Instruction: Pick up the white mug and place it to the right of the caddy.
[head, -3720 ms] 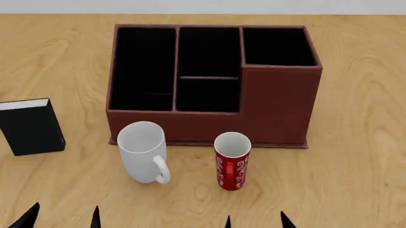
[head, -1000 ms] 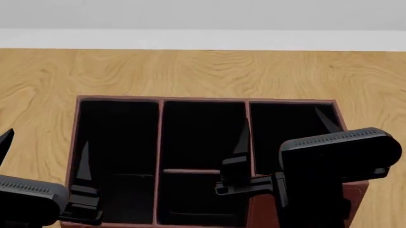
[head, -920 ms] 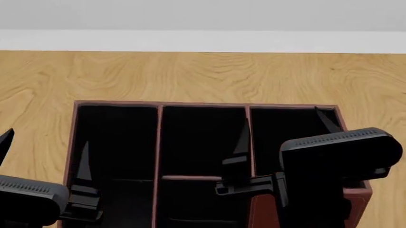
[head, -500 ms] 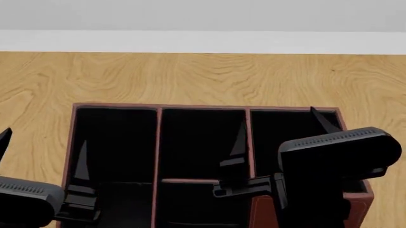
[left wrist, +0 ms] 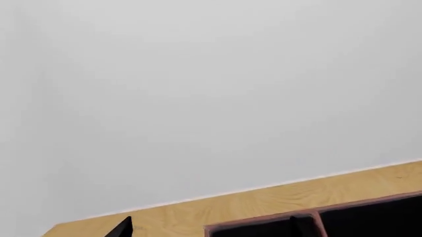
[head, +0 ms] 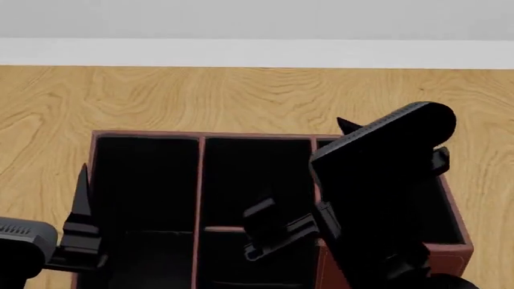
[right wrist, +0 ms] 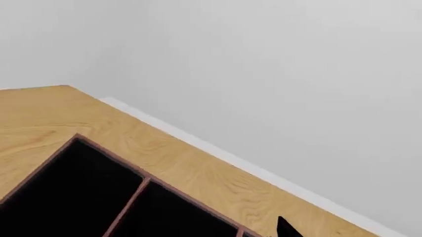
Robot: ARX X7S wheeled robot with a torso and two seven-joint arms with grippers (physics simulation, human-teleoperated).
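The white mug shows in no view. Right gripper (head: pixel 341 125) hangs above the caddy (head: pixel 201 180), at about four o'clock in the head view; its spread cannot be judged. Left gripper (head: pixel 80 186), at eight o'clock, likewise unclear. Wooden table (head: pixel 241 96) lies beyond.

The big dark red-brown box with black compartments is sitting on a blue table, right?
Not quite. The big dark red-brown box with black compartments is sitting on a light wooden table, not a blue one. The head view shows the tan wood grain all around the box.
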